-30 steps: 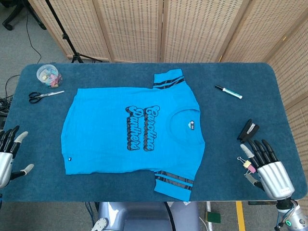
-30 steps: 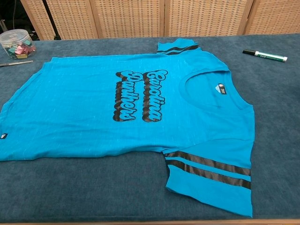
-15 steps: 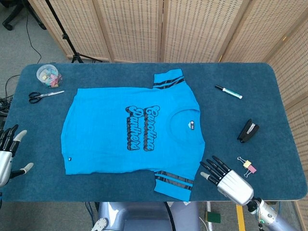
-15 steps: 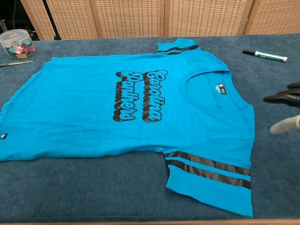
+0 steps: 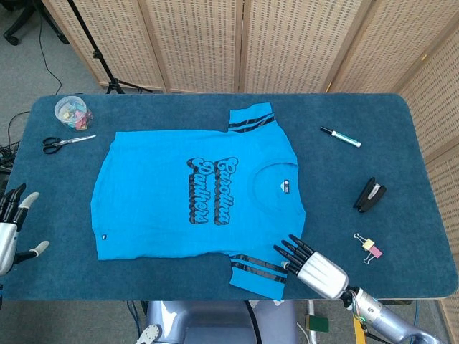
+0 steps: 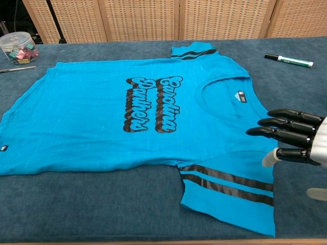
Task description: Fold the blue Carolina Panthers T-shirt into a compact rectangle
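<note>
A table covered in dark blue carpet-like cloth (image 5: pixel 215 104) carries a flat bright blue printed T-shirt (image 5: pixel 158 193), black-handled scissors (image 5: pixel 64 142), a clear round tub (image 5: pixel 73 112) (colourful bits inside), a white marker pen (image 5: pixel 340 136), a black stapler (image 5: pixel 369 195) and a pink binder clip (image 5: pixel 371 249).

Scissors (image 5: pixel 67 142), marker (image 5: pixel 341 137), stapler (image 5: pixel 369 195) (near binder clip (image 5: pixel 371 249)).

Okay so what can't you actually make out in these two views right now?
- Left hand: cut off by the head view's left edge; absent from the chest view.
- Right hand: its palm runs off the chest view's right edge.
- Collar label on the T-shirt: too small to read.
- Jar contents: too small to identify.
</note>
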Motion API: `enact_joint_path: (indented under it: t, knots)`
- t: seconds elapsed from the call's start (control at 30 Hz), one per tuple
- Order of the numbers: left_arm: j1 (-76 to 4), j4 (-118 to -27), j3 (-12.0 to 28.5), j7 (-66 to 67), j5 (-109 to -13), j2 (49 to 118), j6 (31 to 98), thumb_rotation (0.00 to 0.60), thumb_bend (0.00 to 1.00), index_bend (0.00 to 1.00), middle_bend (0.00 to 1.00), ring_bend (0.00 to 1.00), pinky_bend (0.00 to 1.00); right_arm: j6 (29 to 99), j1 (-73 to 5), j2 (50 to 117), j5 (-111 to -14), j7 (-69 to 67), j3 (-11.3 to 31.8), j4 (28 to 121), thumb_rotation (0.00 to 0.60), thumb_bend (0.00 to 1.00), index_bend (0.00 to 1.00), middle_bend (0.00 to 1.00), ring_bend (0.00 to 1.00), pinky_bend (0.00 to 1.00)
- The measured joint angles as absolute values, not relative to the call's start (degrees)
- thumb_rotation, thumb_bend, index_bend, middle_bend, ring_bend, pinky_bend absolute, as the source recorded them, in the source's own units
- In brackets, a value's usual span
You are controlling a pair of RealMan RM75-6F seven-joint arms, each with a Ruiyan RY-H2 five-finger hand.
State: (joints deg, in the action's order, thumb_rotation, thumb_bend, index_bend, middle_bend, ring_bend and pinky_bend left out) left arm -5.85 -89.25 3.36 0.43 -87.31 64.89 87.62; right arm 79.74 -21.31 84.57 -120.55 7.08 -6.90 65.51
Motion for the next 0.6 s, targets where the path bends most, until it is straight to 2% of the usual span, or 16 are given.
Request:
enact_joint_path:
  t: [0.6]
  knots:
    - [-5.96,-89.39,3.47,0.53,-86.8,64.84,87.12,0.6,0.0,0.0,0.0,0.0,0.0,76.36,-23.76,87.73,-119.08,9.68,-9.03,66.95,0.6,0.0,0.33,0.07,0.0,0.03]
